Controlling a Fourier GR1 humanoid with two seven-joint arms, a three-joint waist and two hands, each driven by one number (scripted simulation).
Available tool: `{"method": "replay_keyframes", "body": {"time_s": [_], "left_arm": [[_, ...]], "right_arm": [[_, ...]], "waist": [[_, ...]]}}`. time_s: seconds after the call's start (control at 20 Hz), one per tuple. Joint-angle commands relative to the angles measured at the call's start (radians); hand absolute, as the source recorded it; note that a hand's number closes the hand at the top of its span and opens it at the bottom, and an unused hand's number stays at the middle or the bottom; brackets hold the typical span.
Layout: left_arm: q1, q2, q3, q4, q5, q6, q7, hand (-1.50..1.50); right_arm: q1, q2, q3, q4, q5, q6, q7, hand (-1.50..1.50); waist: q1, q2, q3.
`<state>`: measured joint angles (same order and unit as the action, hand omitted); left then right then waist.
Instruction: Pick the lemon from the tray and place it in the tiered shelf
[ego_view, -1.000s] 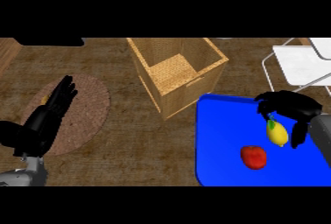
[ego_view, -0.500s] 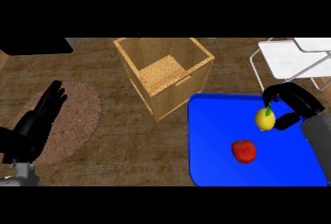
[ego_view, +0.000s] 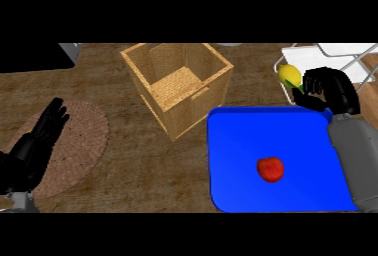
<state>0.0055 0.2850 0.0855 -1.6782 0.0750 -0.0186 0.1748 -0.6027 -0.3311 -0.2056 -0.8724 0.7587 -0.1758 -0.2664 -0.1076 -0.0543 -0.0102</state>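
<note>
The right hand (ego_view: 331, 90) holds the lemon (ego_view: 290, 75): its black fingers are curled round the lower side of the fruit, and the yellow top of the lemon shows just to the left of the fingers. The lemon is no longer over the blue tray (ego_view: 244, 135); it is beyond the tray's far edge, at the near left corner of the white tiered shelf (ego_view: 347, 52), whose frame begins just behind the hand. I cannot tell if the lemon already touches the shelf. Below this hand, toward the robot, a red fruit (ego_view: 271, 169) lies on the tray, well apart from the fingers. To the left of the right hand, past the tray's corner, stands an open wicker basket (ego_view: 151, 75). The left hand (ego_view: 40, 137) shows near the left edge with straight fingers pointing up, holding nothing, above a round woven mat (ego_view: 81, 145), far from the lemon.
</note>
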Motion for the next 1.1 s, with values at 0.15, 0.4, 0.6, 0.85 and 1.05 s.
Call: {"method": "replay_keyframes", "body": {"time_s": [0.15, 0.4, 0.6, 0.85, 1.05], "left_arm": [[0.000, -0.006, 0.000, 0.009, 0.001, -0.003, -0.007, 0.00], [-0.013, -0.014, -0.017, -0.028, -0.004, -0.001, 0.009, 0.00], [-0.027, -0.039, -0.056, -0.018, -0.029, -0.011, -0.020, 0.00], [-0.072, -0.041, -0.038, 0.002, -0.009, -0.036, 0.007, 0.00], [-0.034, -0.043, -0.054, -0.017, -0.015, -0.032, -0.014, 0.00]], "right_arm": [[-0.054, 0.080, 0.027, -0.334, 0.041, -0.008, 0.369, 1.50], [-0.047, 0.076, 0.068, -0.630, 0.086, 0.138, 0.663, 1.50], [-0.091, 0.047, 0.051, -0.807, 0.090, 0.255, 0.850, 1.50], [-0.121, 0.048, 0.000, -0.870, 0.028, 0.273, 0.903, 1.50], [-0.237, 0.283, -0.140, -0.889, -0.233, 0.093, 0.921, 1.50]], "waist": [[0.007, 0.010, 0.002], [0.037, 0.025, 0.006], [0.086, 0.046, 0.009], [0.106, 0.053, 0.010], [0.122, 0.052, 0.014]]}}
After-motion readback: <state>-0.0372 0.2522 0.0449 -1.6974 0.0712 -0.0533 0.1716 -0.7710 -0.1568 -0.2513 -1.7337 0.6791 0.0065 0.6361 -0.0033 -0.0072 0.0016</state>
